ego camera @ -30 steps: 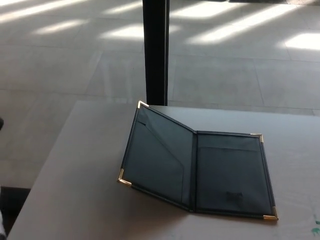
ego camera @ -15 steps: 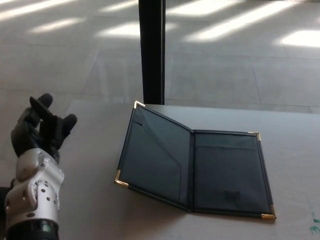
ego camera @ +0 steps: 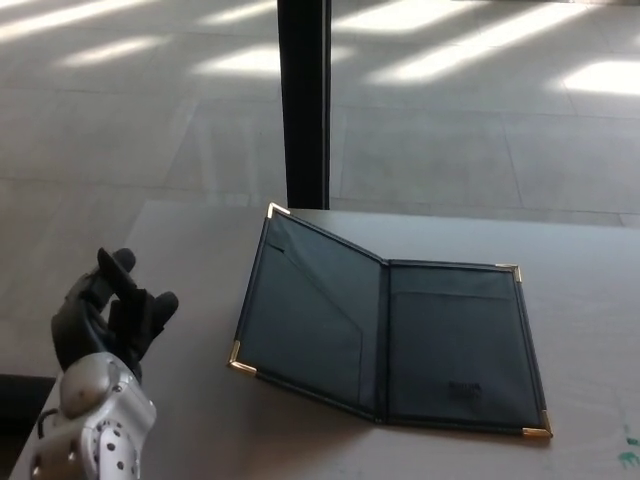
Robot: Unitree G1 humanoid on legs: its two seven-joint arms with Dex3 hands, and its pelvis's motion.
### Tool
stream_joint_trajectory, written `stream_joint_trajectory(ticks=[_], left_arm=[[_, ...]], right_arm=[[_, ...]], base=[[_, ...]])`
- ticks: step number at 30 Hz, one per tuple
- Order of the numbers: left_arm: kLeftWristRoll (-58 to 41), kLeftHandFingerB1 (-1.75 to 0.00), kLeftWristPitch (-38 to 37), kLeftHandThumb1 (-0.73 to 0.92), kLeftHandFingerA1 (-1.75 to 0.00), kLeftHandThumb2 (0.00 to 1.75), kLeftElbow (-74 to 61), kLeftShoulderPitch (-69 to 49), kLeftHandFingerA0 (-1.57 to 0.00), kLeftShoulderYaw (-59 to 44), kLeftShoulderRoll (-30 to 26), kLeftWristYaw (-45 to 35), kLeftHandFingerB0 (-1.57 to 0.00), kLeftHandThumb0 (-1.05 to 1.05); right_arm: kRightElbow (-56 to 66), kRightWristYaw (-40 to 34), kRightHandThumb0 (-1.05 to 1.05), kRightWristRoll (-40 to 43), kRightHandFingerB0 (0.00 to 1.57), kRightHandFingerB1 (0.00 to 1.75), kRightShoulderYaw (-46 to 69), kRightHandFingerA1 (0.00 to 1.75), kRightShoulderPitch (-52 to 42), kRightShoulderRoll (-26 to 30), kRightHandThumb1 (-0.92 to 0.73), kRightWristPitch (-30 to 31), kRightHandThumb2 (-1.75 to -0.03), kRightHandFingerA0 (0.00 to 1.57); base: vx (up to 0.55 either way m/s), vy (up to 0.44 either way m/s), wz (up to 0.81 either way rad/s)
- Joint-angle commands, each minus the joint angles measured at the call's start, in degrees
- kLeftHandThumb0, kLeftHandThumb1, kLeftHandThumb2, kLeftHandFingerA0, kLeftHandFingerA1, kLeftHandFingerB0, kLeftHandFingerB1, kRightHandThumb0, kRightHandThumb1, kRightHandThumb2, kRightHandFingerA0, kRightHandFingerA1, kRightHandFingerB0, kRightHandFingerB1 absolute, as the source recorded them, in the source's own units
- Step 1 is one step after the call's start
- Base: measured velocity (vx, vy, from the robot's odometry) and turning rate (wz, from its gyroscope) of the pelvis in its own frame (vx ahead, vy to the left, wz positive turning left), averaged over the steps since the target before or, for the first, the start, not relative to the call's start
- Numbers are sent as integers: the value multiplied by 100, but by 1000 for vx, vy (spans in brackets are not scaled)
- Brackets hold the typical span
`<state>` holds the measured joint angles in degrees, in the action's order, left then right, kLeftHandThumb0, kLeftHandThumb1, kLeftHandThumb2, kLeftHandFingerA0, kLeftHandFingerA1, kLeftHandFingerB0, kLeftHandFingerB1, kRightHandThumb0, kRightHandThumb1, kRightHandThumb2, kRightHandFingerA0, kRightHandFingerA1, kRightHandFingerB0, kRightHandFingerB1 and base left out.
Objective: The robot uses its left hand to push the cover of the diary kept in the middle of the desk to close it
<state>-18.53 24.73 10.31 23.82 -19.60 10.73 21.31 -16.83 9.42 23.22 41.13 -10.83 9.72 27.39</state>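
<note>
Diary (ego camera: 390, 335) lies open approx mid-desk, dark green/black, w/ gold metal corner caps. Right cover flat on the desk (ego camera: 190, 260); left cover (ego camera: 305, 310) raised at an angle off the surface, its outer edge lifted, spine running front-to-back near the centre. Inner pockets visible on both covers, incl. a diagonal slip pocket on the left one. Small dark stamp low on the right inner face, too small to read.

Left robot hand (ego camera: 110, 320) sits at the desk's left edge, well apart from the diary, not touching it. Black fingers loosely spread and curled upward, holding nothing; silver wrist housing below it at the picture's bottom-left corner. Right robot hand not in view.

Desk surface is pale beige/grey, matte, w/ a small green mark at the far bottom-right edge.

Beyond the desk: a black vertical post (ego camera: 304, 100) stands just behind the far edge, roughly in line w/ the diary's raised corner. Floor (ego camera: 480, 120) is large grey tiles w/ bright sunlight patches striping across the top of the view.
</note>
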Motion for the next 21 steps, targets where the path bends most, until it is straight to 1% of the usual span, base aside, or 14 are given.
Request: stream_joint_trajectory(ticks=[1,2,3,4,6,7,11,14,15,16,17,18,20,21], left_arm=[[-366,-50,833,92,-55,81,-1193,-965,-50,179,770,352,-43,-95],[-377,-50,854,92,-55,81,-1310,-1065,-50,227,848,318,-43,-95],[-369,-51,849,92,-54,78,-1368,-1164,-49,305,929,290,-43,-97],[-456,-50,951,92,-55,77,-1579,-1363,-49,494,1104,254,-43,-97],[-571,-48,1056,92,-55,78,-1706,-1449,-48,565,1216,299,-38,-95],[-597,-49,1097,92,-55,79,-1775,-1528,-48,669,1249,288,-41,-94],[-699,-49,1237,92,-57,82,-1951,-1838,-47,1128,1451,298,-38,-98],[-750,-50,1262,91,-59,83,-1942,-1920,-48,1237,1440,335,-38,-100],[-742,-52,1291,92,-58,79,-1804,-2028,-49,1252,1491,407,-42,-98],[-754,-52,1292,92,-58,79,-1790,-2042,-49,1262,1488,424,-42,-98],[-737,-59,1305,79,-64,117,-1783,-2076,-48,1307,1479,470,-42,-92],[-679,-51,1320,92,-60,85,-1758,-2119,-53,1376,1485,525,-40,-96],[-672,-49,1299,92,-58,84,-1743,-2205,-47,1493,1482,527,-37,-96],[-665,-50,1304,91,-59,86,-1757,-2239,-47,1541,1427,486,-36,-100]], right_arm=[[245,-100,-71,320,39,60,216,66,206,185,-77,-207,-116,35],[248,-78,-71,334,39,60,220,66,200,189,-77,-202,-116,35],[247,-70,-73,326,44,52,227,65,185,210,-92,-202,-70,36],[194,-12,-78,307,39,57,214,67,181,239,-73,-235,-96,36],[157,-65,-78,278,40,57,215,67,208,234,-73,-252,-97,38],[166,-71,-73,273,45,51,212,66,207,230,-92,-257,-68,37],[212,-83,-74,329,44,55,211,69,302,212,-92,-220,-69,38],[216,-83,-74,324,44,55,205,69,324,225,-92,-210,-69,38],[169,-44,-74,344,45,56,217,69,360,252,-92,-229,-68,38],[164,-39,-74,346,45,56,219,69,364,255,-92,-231,-68,38],[126,-38,-74,344,44,52,224,68,378,258,-92,-246,-68,38],[96,-36,-74,351,44,53,234,67,397,266,-92,-253,-69,36],[125,-81,-73,314,44,52,215,67,403,268,-92,-250,-69,38],[132,-65,-72,315,43,52,192,68,406,248,-92,-249,-68,37]], base=[[0,0,0],[0,0,0],[0,0,0],[0,0,0],[0,0,0],[0,0,0],[0,0,0],[0,0,0],[0,0,0],[0,0,0],[0,0,0],[0,0,0],[0,0,0],[0,0,0]])
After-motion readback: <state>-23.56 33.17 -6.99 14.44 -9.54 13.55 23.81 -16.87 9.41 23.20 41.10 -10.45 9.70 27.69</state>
